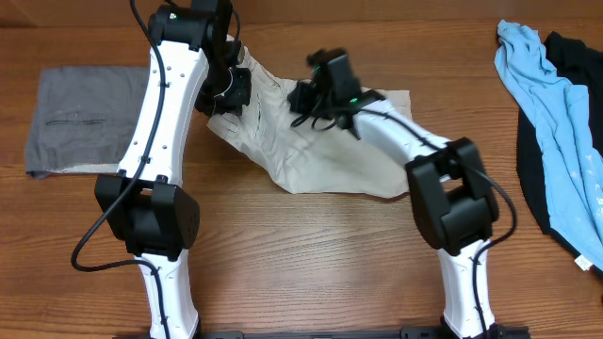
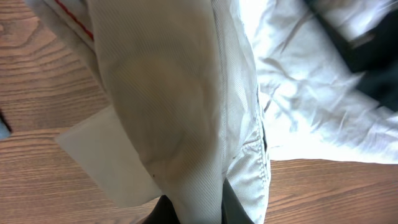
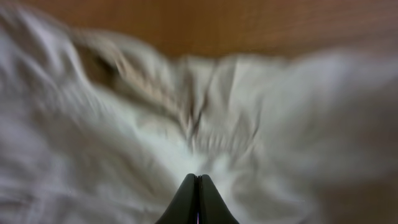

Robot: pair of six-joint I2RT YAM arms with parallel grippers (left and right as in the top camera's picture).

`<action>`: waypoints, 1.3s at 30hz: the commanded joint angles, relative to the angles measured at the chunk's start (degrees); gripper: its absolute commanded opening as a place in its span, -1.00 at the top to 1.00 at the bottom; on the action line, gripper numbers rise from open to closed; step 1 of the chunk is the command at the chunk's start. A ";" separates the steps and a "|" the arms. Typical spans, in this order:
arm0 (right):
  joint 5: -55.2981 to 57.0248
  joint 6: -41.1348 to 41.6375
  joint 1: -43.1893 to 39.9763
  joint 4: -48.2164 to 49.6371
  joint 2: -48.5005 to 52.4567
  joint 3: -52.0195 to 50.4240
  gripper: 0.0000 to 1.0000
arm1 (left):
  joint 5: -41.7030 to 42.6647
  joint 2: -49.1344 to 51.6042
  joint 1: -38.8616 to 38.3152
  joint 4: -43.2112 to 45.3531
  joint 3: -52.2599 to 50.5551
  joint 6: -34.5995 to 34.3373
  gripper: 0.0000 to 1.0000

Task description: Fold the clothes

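Note:
The pale beige shorts (image 1: 325, 155) lie crumpled in the middle of the table, their left part lifted. My left gripper (image 1: 232, 92) is shut on a fold of the shorts; in the left wrist view the cloth (image 2: 186, 112) hangs from between the fingers (image 2: 200, 210) over the wood. My right gripper (image 1: 316, 94) is over the shorts' far edge. In the right wrist view its fingers (image 3: 198, 179) are pressed together with no cloth between them, and the blurred shorts (image 3: 124, 155) lie below.
A folded grey garment (image 1: 80, 118) lies flat at the far left. A light blue garment (image 1: 551, 113) and a black one (image 1: 577, 56) lie at the right edge. Bare wood runs along the front of the table (image 1: 311, 264).

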 commanded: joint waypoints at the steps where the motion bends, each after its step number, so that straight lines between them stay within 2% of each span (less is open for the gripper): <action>1: 0.15 -0.42 -1.16 0.15 -2.21 1.44 0.92 | 0.28 -0.35 -0.26 -0.04 1.81 0.24 0.90; 19: 3.23 -0.46 4.87 7.43 8.87 1.42 0.92 | 0.28 -0.35 -0.28 0.13 1.81 0.24 0.92; 25: 0.79 -1.22 4.74 13.40 8.20 1.77 0.92 | -1.09 -0.35 -0.22 0.44 1.86 0.96 0.92; 30: -3.26 -2.16 -0.52 6.56 0.26 4.09 0.92 | -5.95 -0.35 -0.17 0.11 2.32 1.84 0.92; 33: -3.56 -2.47 -5.01 -1.92 -6.86 4.46 0.92 | -6.16 -0.35 -0.17 0.17 3.28 2.47 0.92; 39: -3.23 -10.62 -14.38 -22.08 -18.10 4.46 0.92 | -5.20 -0.35 -0.44 0.20 8.13 2.60 0.92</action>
